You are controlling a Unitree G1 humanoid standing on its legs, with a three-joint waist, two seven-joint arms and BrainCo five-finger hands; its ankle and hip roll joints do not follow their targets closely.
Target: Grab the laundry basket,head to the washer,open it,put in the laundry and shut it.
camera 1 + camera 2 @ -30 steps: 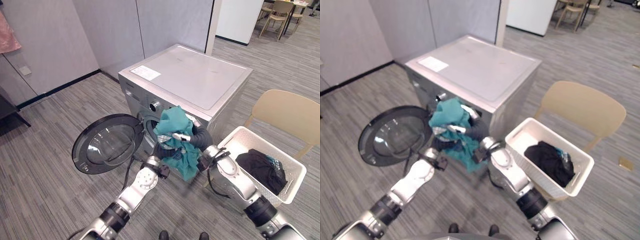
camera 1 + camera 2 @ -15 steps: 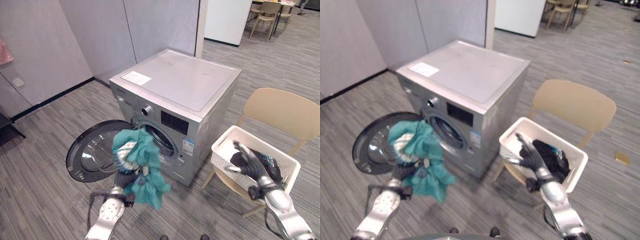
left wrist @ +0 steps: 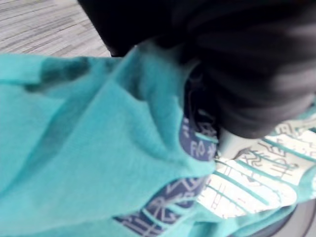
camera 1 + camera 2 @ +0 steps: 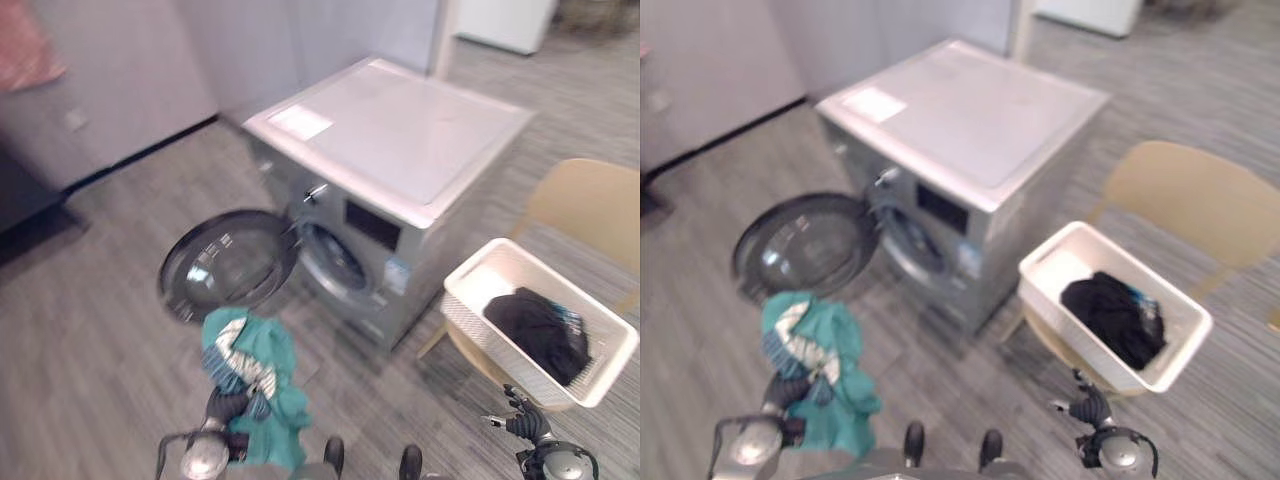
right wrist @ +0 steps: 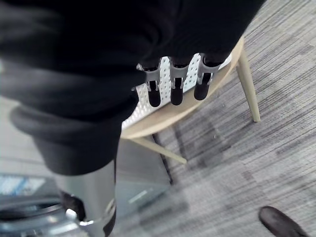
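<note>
The left hand (image 4: 228, 405) is low in front of the robot, its fingers buried in a teal garment (image 4: 252, 385). The wrist view gives cloth bunched against the dark cover, so the cloth is evidently held, though exactly how the fingers close on it cannot be told. The garment hangs in a loose bundle over the grey carpet, well short of the washer's drum opening (image 4: 335, 262) and nearer the open round door (image 4: 228, 265), which swings out toward the robot's left. The right hand (image 4: 1092, 408) sits low at the other side, fingers relaxed and holding nothing, just below the white laundry basket (image 4: 1185, 345). That basket rests on a tan chair (image 4: 1185, 195) beside the washer (image 4: 400, 150) and has a dark garment (image 4: 1115, 318) in it.

Risks from here, as I judge them: the trailing teal hem could drag on the floor or snag on the door's edge on the way in; a partial hold could let the bundle slide out before it reaches the drum; and the dark garment may be forgotten if the door is shut early.
</note>
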